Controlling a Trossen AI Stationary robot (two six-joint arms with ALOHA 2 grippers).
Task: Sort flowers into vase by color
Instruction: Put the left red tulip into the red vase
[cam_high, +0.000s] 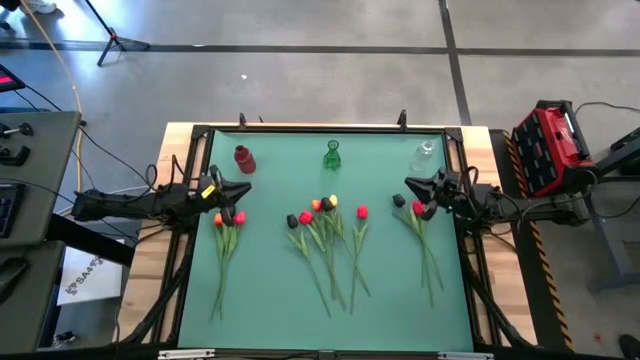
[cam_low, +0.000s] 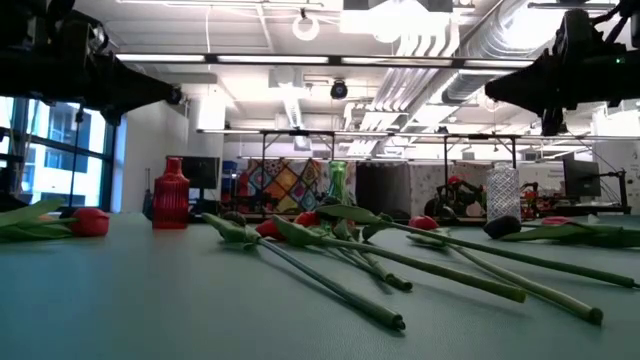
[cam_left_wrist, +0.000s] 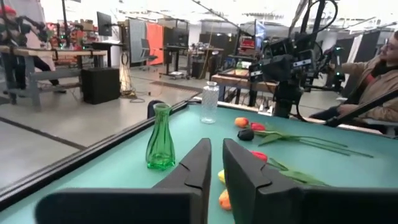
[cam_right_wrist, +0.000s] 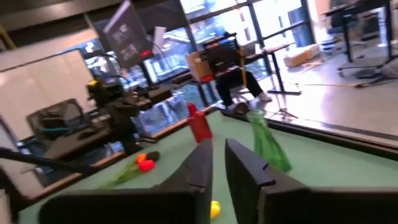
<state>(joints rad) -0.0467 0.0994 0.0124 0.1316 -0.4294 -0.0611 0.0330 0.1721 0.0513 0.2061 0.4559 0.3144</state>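
Three vases stand along the mat's far side: a red vase (cam_high: 244, 158), a green vase (cam_high: 332, 155) and a clear vase (cam_high: 425, 155). Flowers lie flat on the mat in three bunches. The left bunch (cam_high: 226, 240) has red and orange heads. The middle bunch (cam_high: 330, 235) mixes red, orange, yellow and black heads. The right bunch (cam_high: 425, 240) has a red and a black head. My left gripper (cam_high: 243, 190) hovers shut just beyond the left bunch's heads. My right gripper (cam_high: 408, 187) hovers shut by the right bunch's heads. Both hang clear above the mat in the low view.
A dark frame (cam_high: 320, 128) borders the green mat (cam_high: 270, 300). A red case (cam_high: 548, 145) sits off the table's right end. The mat's near half holds only flower stems. A person sits beyond the table in the left wrist view (cam_left_wrist: 379, 74).
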